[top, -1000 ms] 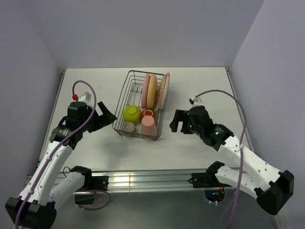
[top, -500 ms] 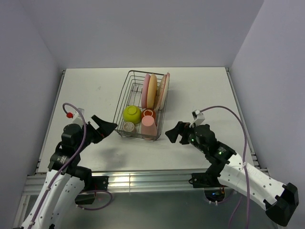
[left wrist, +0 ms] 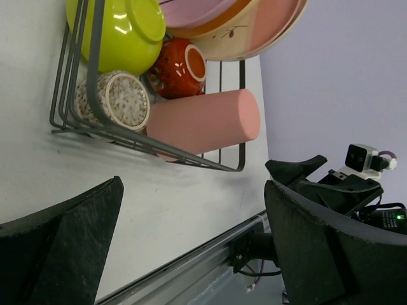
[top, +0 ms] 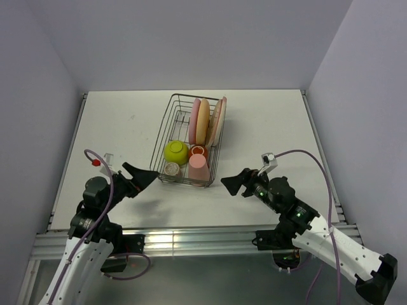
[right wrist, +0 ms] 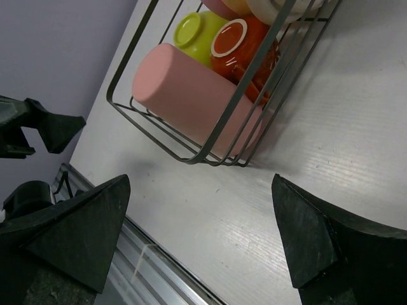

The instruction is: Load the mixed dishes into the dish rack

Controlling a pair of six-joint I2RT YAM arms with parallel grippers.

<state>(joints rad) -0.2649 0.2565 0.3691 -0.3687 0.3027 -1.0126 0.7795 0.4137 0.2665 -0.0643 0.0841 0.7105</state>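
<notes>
Both claws are spread wide with nothing between the fingers: the left gripper (top: 141, 176) points at the near corner of the dish rack (top: 166, 121), just ahead of its tips, and the right gripper (top: 234, 180) faces the opposite near corner, a little farther off.

Judging from how things lie, your loading looks done. The salmon-pink cup (top: 198, 168) stands upside down against the rack wall nearest both claws, with the small grey-beige cup (top: 172, 168) beside it, and the lime-green bowl (top: 176, 152) and red-brown mug (top: 198, 151) packed just behind them. The plates (top: 203, 121) stand on edge at the end farthest from the claws. They overlap from above, so I can't confirm that all four are there.

The main risk is a nudge. The left fingertips are close to the wire, so any forward creep or sideways swing would push the light rack along the table. That jolt could tip the leaning plates or the cup.

The two claws also point toward each other across the rack's near side. Drive either one inward and they could meet, or snag the wire.
</notes>
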